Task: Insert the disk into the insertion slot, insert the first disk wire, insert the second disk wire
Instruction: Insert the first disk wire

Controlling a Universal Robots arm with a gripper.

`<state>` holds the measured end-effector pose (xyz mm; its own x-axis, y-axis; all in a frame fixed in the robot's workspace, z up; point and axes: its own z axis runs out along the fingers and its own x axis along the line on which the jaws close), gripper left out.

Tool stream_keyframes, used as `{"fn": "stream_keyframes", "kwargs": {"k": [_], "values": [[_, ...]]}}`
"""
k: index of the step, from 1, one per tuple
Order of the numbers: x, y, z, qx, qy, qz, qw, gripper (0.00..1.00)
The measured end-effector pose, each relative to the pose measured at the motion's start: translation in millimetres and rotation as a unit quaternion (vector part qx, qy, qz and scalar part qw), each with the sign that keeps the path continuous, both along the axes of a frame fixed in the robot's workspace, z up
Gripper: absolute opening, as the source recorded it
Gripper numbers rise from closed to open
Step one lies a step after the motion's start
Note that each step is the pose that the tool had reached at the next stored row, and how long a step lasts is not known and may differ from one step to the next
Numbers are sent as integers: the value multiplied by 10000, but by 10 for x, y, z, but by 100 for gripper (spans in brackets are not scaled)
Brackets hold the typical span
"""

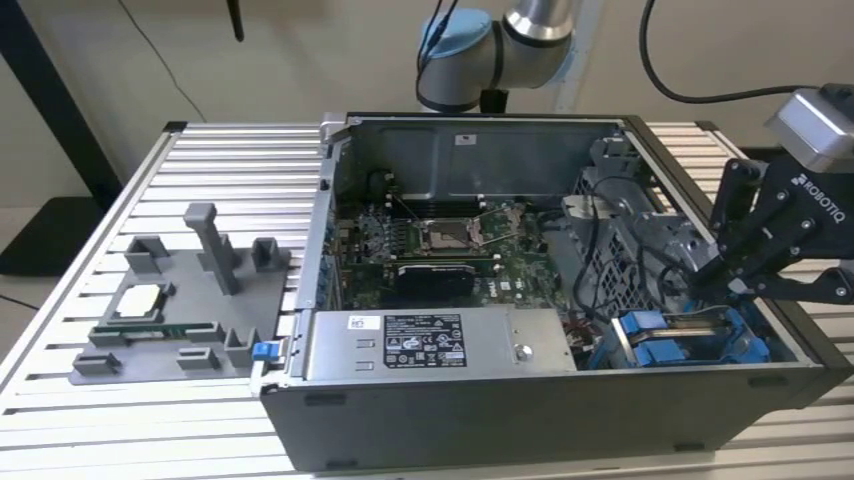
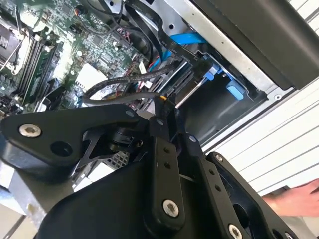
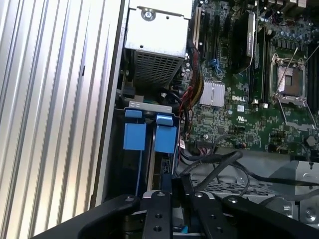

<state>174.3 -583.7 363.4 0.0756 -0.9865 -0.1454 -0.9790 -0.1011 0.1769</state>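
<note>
From my station I see the fingers [image 3: 159, 211] drawn close together with only a narrow gap. A black cable [image 3: 214, 167] runs right up to their tips, but I cannot tell whether they pinch it. The gripper [image 1: 707, 288] hangs tilted over the near corner of the open computer case [image 1: 534, 420] on the exterior view's right, its tips pointing down and toward the exterior view's left, just above the drive cage. In both wrist views the gripper [image 2: 162, 102] [image 3: 174, 183] reaches toward the bay. The disk [image 3: 165, 139] sits edge-on inside the insertion slot [image 3: 149, 105], the blue end of its carrier facing out beside a second blue tab [image 3: 134, 136]. In the exterior view that blue [image 1: 667, 352] shows just below the tips. Behind the fingers the black gripper body rises to a grey wrist block [image 1: 817, 125] at the exterior view's right edge, while the arm [image 1: 527, 25], with its blue joint caps, stands behind the far wall of the case. Deeper in the case lie the motherboard [image 1: 441, 240] and the silver power-supply box [image 1: 427, 345] along the near wall. The case rests on the slatted tabletop [image 1: 227, 150], with a grey fixture [image 1: 200, 300] close beside it toward the exterior view's left.
</note>
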Motion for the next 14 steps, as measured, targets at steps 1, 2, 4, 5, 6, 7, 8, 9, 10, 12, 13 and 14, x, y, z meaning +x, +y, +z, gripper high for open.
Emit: {"fn": "stream_keyframes", "kwargs": {"k": [1, 2, 4, 5, 6, 7, 8, 9, 10, 12, 13, 14], "values": [[0, 0, 0, 0, 0, 0, 10000, 0], [1, 0, -1, 0, 0, 0, 10000, 0], [15, -6, -9, 1, 5, 1, 10000, 0], [26, -12, -14, 0, 9, 0, 10000, 0], [38, -16, -22, 0, 13, -2, 10000, 0], [47, -15, -32, 1, 15, -4, 10000, 0], [55, -16, -40, 1, 17, -8, 10000, 0], [64, -16, -50, 0, 20, -15, 10000, 0], [74, -16, -62, 0, 23, -21, 10000, 0], [101, -17, -81, -2, 31, -29, 10000, 0], [115, -16, -91, -1, 35, -31, 10000, 0], [126, -16, -103, 0, 38, -34, 10000, 0]]}}
